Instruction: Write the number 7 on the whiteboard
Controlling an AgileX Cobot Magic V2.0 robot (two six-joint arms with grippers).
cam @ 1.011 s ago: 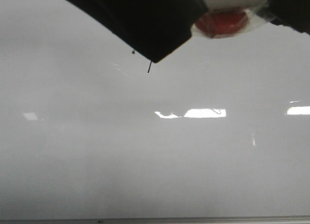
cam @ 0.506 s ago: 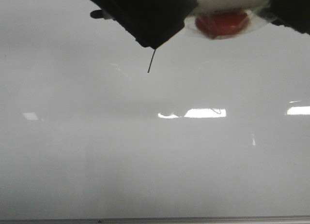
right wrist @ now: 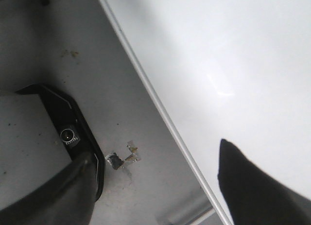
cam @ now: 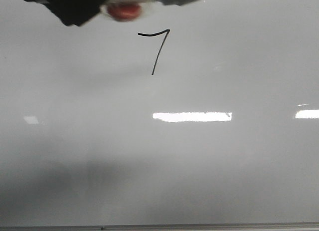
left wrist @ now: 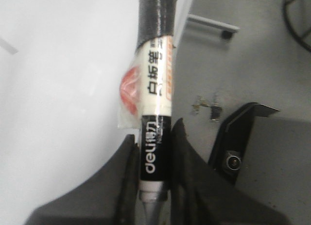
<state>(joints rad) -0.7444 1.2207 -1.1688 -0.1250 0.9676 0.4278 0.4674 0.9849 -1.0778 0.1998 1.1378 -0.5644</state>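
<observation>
Away swings the left arm toward the upper left, uncovering the whole number 7 [cam: 156, 50] high on the whiteboard [cam: 199, 166]. Left gripper [left wrist: 154, 152] clamps the marker [left wrist: 155, 113] between its fingers, likely so the tip clears the ink; right gripper [right wrist: 160, 186] gapes wide, empty.

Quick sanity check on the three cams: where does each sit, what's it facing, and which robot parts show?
Front: faces forward onto the whiteboard with the number 7; a blurred arm and marker at the top edge.
Left wrist: on the left arm, looks along the left gripper clamping the marker; board and floor beyond.
Right wrist: on the right arm; right gripper open over the board edge.
Shared: all show the whiteboard.
</observation>
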